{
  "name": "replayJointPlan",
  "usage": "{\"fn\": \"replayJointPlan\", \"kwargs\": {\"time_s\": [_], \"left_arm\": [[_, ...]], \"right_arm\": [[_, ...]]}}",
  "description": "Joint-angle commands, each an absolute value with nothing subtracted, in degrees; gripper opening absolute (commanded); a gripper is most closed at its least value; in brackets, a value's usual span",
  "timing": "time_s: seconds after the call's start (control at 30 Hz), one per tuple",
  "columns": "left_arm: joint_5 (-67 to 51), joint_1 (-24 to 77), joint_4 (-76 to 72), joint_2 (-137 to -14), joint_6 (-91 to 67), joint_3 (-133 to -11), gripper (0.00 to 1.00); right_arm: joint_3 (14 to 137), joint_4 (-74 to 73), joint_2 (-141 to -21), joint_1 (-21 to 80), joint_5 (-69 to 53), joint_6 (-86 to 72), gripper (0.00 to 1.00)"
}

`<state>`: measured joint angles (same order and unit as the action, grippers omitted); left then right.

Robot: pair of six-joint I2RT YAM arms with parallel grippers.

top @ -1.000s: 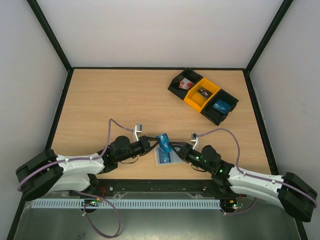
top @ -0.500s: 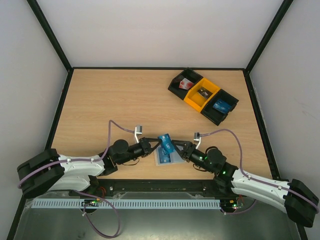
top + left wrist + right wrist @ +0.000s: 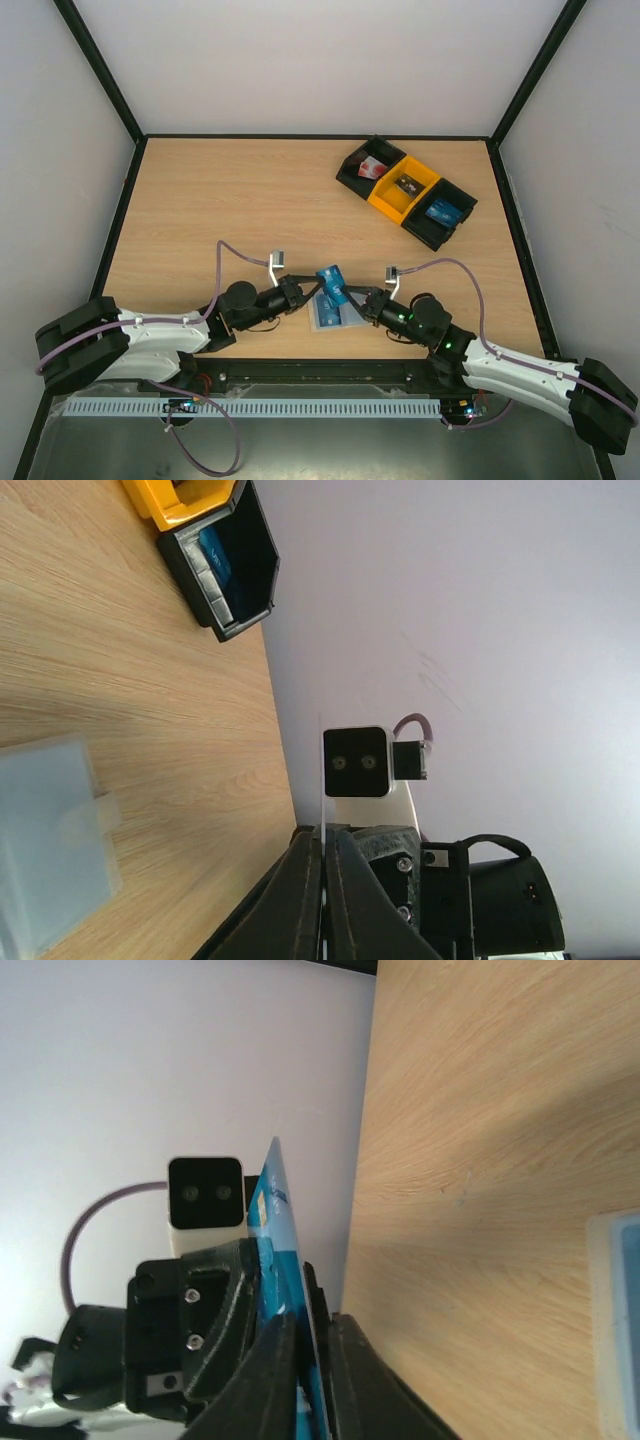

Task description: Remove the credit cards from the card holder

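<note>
- From above: the left gripper (image 3: 306, 290) and the right gripper (image 3: 350, 296) meet nose to nose near the front edge of the table (image 3: 230, 200).
- A blue credit card (image 3: 329, 281) is up in the air between them. I think one arm is passing it to the other.
- The card holder (image 3: 337, 318) lies flat on the table right under the card, so it is out of the way. I can see from here that a card is left inside it.
- Far off at the back right, another blue card (image 3: 440, 211) lies in a black bin (image 3: 435, 243). That bin may be where the cards go.
- Left wrist view: the left fingers (image 3: 300, 900) are pressed together on the card, which shows only as a thin line (image 3: 322, 780). This tight pinch keeps it from dropping.
- The holder (image 3: 50, 850) lies low on the wood, pale and see-through. The pocket that shows looks empty.
- Right wrist view: the right fingers (image 3: 275, 1385) sit one on each side of the card (image 3: 282, 1240), very close to it. I cannot tell if they squeeze it yet.
- The card is held about flat here, so both grippers can reach it at once.
</note>
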<state>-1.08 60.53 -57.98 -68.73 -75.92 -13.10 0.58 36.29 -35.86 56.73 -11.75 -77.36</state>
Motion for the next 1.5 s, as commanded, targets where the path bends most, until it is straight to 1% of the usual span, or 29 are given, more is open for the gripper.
{"fn": "replayJointPlan", "kwargs": {"time_s": [0.0, 0.07, 0.13, 0.17, 0.2, 0.27, 0.37, 0.47, 0.63, 0.8, 0.87, 0.93, 1.1, 1.23, 1.27, 1.3, 1.33, 1.37, 1.47], "left_arm": [[0.37, 61.03, -61.03, -69.22, -74.53, -12.66, 0.05], [-0.53, 60.94, -59.17, -68.64, -73.93, -13.10, 0.15], [-1.68, 61.00, -56.19, -66.81, -72.41, -13.33, 0.35], [-2.08, 60.97, -54.03, -65.31, -71.92, -13.31, 0.44], [-2.41, 60.93, -51.63, -63.68, -71.11, -13.29, 0.50], [-2.99, 60.95, -45.69, -59.51, -69.30, -12.97, 0.57], [-3.65, 60.87, -35.43, -52.02, -66.51, -12.66, 0.65], [-6.41, 60.21, -24.84, -44.00, -63.51, -13.61, 0.71], [-12.12, 57.35, -9.24, -36.19, -58.27, -19.21, 0.75], [-17.99, 55.59, 1.68, -36.54, -53.60, -24.78, 0.77], [-19.97, 55.31, 4.15, -37.79, -52.39, -25.86, 0.77], [-22.55, 55.31, 3.63, -38.58, -51.66, -25.37, 0.75], [-24.05, 54.96, 0.74, -38.52, -51.37, -23.70, 0.71], [-27.21, 54.93, -2.11, -40.67, -50.63, -22.92, 0.67], [-28.09, 54.93, -3.29, -41.31, -50.63, -22.49, 0.64], [-28.86, 54.93, -4.75, -41.82, -50.80, -22.05, 0.59], [-29.38, 54.93, -6.49, -42.32, -51.23, -21.66, 0.52], [-29.63, 54.93, -7.62, -42.79, -51.65, -21.44, 0.43], [-29.40, 54.85, -9.48, -44.35, -52.15, -21.34, 0.11]], "right_arm": [[0.45, 36.92, -35.69, 56.97, -14.17, -76.33, 0.03], [1.34, 34.90, -34.69, 56.95, -15.13, -75.00, 0.02], [1.89, 32.40, -32.59, 56.97, -16.14, -73.67, 0.02], [1.71, 31.25, -31.15, 56.97, -16.56, -73.24, 0.02], [1.53, 30.08, -29.49, 56.95, -16.98, -72.93, 0.02], [1.13, 27.39, -25.84, 57.00, -18.19, -72.02, 0.02], [0.94, 22.29, -19.43, 56.97, -20.10, -69.43, 0.02], [2.12, 17.73, -17.31, 57.00, -22.46, -65.66, 0.02], [5.43, 16.93, -21.58, 57.02, -30.13, -60.59, 0.02], [6.27, 22.56, -28.39, 56.98, -35.41, -60.00, 0.02], [6.75, 23.46, -29.56, 57.04, -36.14, -59.58, 0.02], [7.26, 23.69, -29.70, 56.98, -36.54, -58.98, 0.02], [8.49, 23.32, -29.79, 56.96, -38.93, -58.07, 0.02], [8.05, 25.24, -29.92, 56.95, -39.95, -59.45, 0.02], [7.78, 26.18, -30.05, 57.01, -40.31, -59.95, 0.02], [7.60, 26.76, -30.28, 56.96, -40.70, -60.14, 0.02], [7.57, 27.14, -30.46, 57.00, -40.85, -60.24, 0.02], [7.65, 27.24, -30.70, 56.97, -40.73, -60.29, 0.02], [7.66, 27.63, -30.91, 56.98, -40.24, -60.32, 0.02]]}}
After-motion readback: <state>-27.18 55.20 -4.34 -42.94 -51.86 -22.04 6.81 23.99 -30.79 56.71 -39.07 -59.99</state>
